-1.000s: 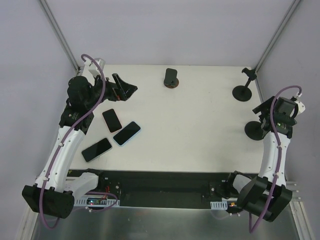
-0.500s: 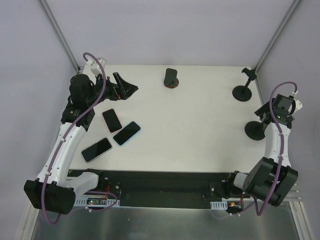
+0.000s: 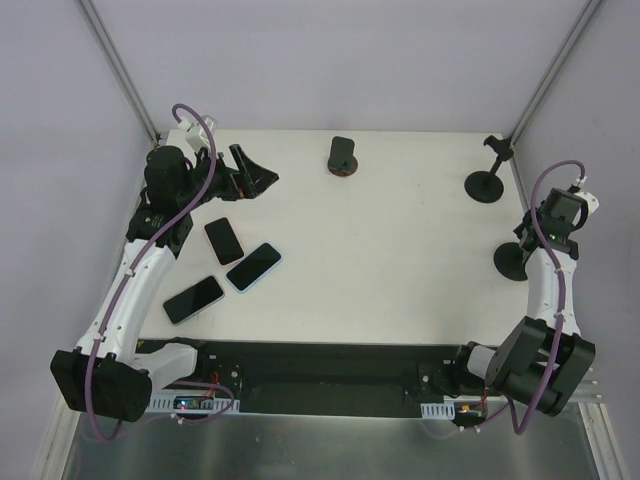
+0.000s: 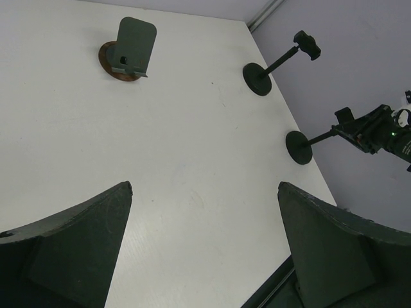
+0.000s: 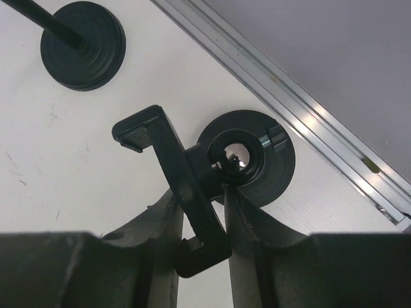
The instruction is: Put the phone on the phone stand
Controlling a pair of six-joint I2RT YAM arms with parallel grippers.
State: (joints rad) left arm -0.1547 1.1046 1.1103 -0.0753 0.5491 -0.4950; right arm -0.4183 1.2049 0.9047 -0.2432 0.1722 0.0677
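Three phones lie flat at the table's left: a dark one [image 3: 224,241], a light-blue-edged one [image 3: 253,266] and a black one [image 3: 194,299]. My left gripper [image 3: 252,178] [image 4: 204,186] hovers open behind them, holding nothing. At the right edge stands a black pole phone stand [image 3: 513,260] with a clamp head [image 5: 172,157] over its round base [image 5: 277,160]. My right gripper [image 3: 530,232] [image 5: 201,196] is there, with both fingers pressed against the clamp bracket. From the left wrist view, that stand [image 4: 299,146] leans toward the right gripper.
A second black pole stand [image 3: 487,181] [image 5: 82,45] is at the back right corner. A plate-type stand on a brown round base [image 3: 342,156] [image 4: 131,54] sits at the back middle. An aluminium rail [image 5: 302,102] runs along the table's right edge.
My right gripper has closed from wide open onto the stand's clamp head, and that arm shifted slightly back. The left arm drifted a little; the phones did not move.
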